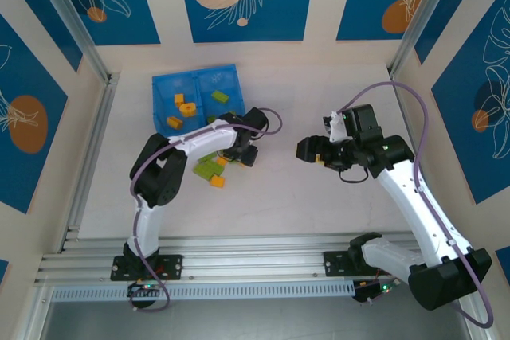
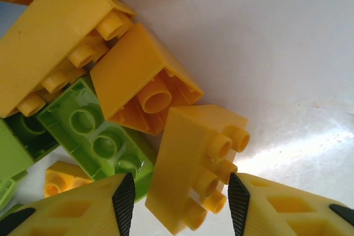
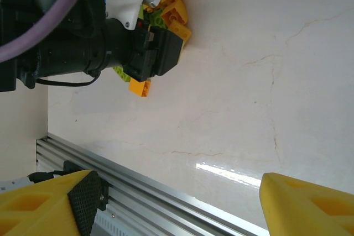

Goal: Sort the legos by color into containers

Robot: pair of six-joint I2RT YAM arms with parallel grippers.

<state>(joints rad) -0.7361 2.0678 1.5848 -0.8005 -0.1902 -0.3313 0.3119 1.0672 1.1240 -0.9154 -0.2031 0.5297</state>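
- Tray [image 1: 162, 89] sits at the far left of the table [image 1: 295, 205]; its left compartment [image 1: 169, 109] holds three orange bricks [image 1: 188, 109]; its right compartment [image 1: 227, 85] holds at least one green brick [image 1: 220, 97]; so I judge the sort begun and the colours kept apart so far.
- Unsorted pile [image 1: 211, 170] lies on the table just near of the tray, green and orange mixed; the left wrist view shows a lime brick [image 2: 97, 136], a sloped orange brick [image 2: 141, 81] and a curved yellow piece [image 2: 50, 42] pressed together; most of the work is left, by my estimate.
- Left gripper [image 2: 181, 200] is down over the pile, jaws narrow and set to either side of one orange-yellow brick [image 2: 191, 164]; a sliver of gap shows at the left pad [image 2: 123, 200], so I read it as bracketing, not yet clamped.
- Right gripper [image 3: 177, 203] hangs over bare table well apart from the pile, jaws wide, holding nothing.
- Step in hand, as I judge it: pick that orange-yellow brick, destined for the left compartment.
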